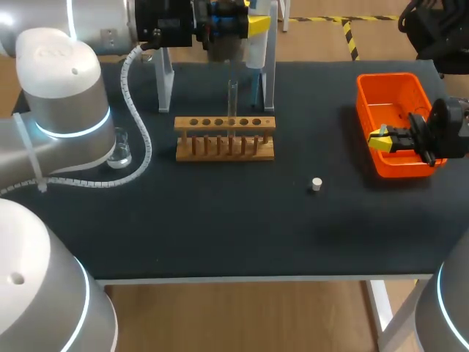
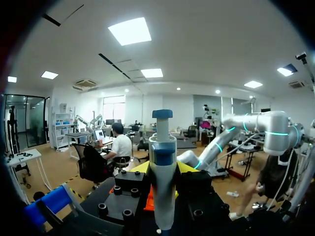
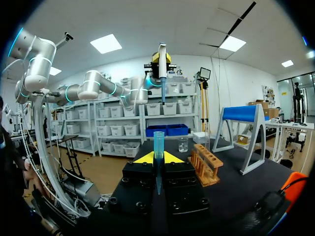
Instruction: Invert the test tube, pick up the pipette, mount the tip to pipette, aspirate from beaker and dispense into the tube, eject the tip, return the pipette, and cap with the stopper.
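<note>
Black tabletop [image 1: 220,235] fills most of the head view. Near the right edge of the frame sits an orange plastic bin [image 1: 364,99], and the right gripper [image 1: 379,139] hangs over its near part. At the upper middle stands a white-legged pipette stand [image 1: 165,81], with the left gripper [image 1: 253,26] above it. A wooden test tube rack [image 1: 223,147] sits at centre, just in front of the stand.

The left gripper's fingers [image 2: 140,168] clamp a white pipette with a blue plunger cap [image 2: 161,157] from both sides. A small glass beaker [image 1: 119,152] sits at the left, beside the left arm. A clear glass test tube [image 1: 231,99] stands upright in a middle hole of the rack. The right gripper's fingers pinch a translucent blue pipette tip [image 3: 158,145], its wide end pointing up. A small white stopper [image 1: 316,184] lies right of centre, apart from rack and bin.
</note>
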You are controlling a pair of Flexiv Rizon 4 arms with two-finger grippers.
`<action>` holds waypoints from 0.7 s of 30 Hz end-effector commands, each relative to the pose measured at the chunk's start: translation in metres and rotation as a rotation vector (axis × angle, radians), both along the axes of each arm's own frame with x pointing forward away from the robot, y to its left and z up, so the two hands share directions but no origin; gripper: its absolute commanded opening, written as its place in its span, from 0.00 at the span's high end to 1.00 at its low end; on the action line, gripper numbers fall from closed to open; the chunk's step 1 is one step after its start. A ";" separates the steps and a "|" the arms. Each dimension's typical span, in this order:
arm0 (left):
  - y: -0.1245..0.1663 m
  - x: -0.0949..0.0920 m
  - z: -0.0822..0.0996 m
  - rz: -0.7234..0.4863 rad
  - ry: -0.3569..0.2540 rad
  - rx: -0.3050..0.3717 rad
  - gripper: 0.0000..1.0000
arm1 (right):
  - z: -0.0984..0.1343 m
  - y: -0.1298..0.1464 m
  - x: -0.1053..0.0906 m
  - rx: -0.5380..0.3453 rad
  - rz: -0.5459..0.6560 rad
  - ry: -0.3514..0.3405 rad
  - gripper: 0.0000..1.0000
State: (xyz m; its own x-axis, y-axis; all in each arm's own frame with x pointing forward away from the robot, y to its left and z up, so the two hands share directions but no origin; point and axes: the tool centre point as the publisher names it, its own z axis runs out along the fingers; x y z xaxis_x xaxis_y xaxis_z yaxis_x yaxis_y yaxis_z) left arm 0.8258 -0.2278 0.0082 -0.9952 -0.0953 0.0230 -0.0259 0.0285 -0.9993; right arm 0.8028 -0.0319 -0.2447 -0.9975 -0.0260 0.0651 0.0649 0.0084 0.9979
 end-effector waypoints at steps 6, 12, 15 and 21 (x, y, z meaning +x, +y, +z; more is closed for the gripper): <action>0.015 -0.005 0.000 -0.009 -0.019 0.000 1.00 | 0.000 0.000 0.000 -0.001 0.000 0.000 1.00; 0.028 -0.014 0.003 0.013 -0.043 0.000 1.00 | 0.000 0.000 0.000 -0.001 0.000 0.000 1.00; 0.030 -0.015 0.005 0.017 -0.049 0.002 1.00 | 0.000 0.000 0.000 -0.001 0.000 0.000 1.00; 0.029 -0.014 0.008 0.017 -0.062 0.007 1.00 | 0.000 0.000 0.000 -0.001 0.000 0.000 1.00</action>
State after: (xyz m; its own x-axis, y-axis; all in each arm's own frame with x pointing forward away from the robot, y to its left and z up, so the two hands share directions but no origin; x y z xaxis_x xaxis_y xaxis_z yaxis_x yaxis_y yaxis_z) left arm 0.8117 -0.1992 0.0148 -0.9927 -0.1143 -0.0383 0.0346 0.0338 -0.9988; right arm 0.8028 -0.0319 -0.2447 -0.9975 -0.0260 0.0652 0.0650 0.0084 0.9979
